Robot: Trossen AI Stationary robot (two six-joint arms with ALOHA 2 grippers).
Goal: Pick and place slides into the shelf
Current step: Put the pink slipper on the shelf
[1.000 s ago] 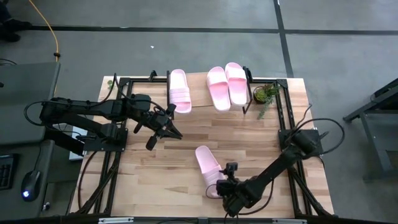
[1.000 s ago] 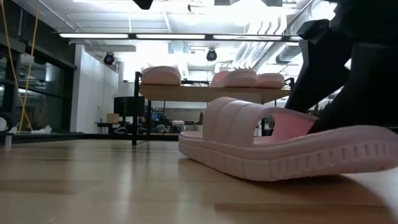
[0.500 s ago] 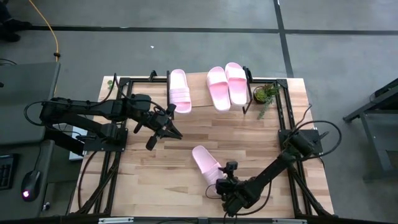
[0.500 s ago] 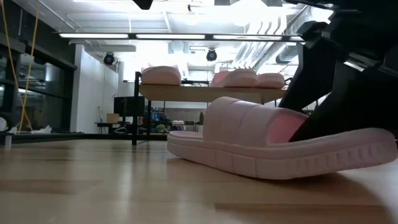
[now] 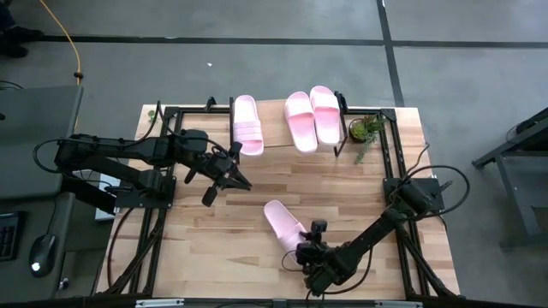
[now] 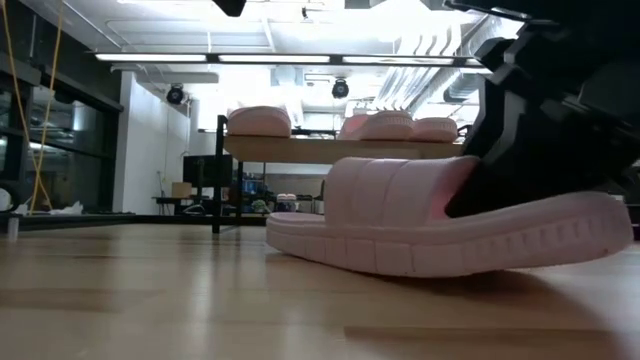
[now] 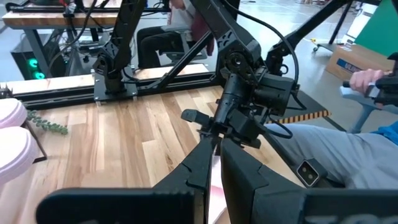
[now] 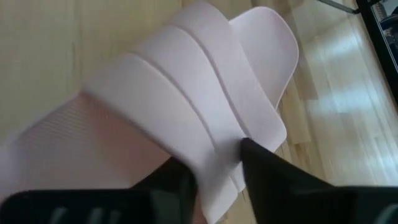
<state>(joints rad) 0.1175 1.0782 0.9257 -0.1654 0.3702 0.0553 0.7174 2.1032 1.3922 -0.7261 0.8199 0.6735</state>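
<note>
One pale pink slide [image 5: 281,218] lies on the tabletop near the front edge, its toe pointing far-left. My right gripper [image 5: 301,248] is closing on its strap, seen close in the right wrist view [image 8: 214,174]. Three more slides [image 5: 247,124] [image 5: 300,120] [image 5: 325,114] rest sole-down on the shelf [image 5: 274,115] at the table's far edge. The low view shows them on its board [image 6: 340,150]. My left gripper [image 5: 235,180] hovers shut and holding nothing over the table's left middle. My right gripper is closing on the slide's wide strap at the side nearest the arm [image 8: 217,155], close to where it joins the sole. One finger [image 8: 177,180] reaches under the strap from the heel opening, the other [image 8: 267,168] lies on its outer face. The toe end [image 6: 290,235] rests on the table and the heel end [image 6: 600,225] is tipped slightly up.
A small potted plant [image 5: 368,128] stands at the shelf's right end. Black frame rails [image 5: 390,162] run along both table sides. A seated person [image 7: 373,149] shows beyond the table's near edge in the left wrist view. Bare wood lies between the slide and the shelf.
The slide in my right gripper has slid a little toward the far-left and turned slightly. Its heel end has tipped up off the table while the toe end stays down. My right gripper moved with it.
</note>
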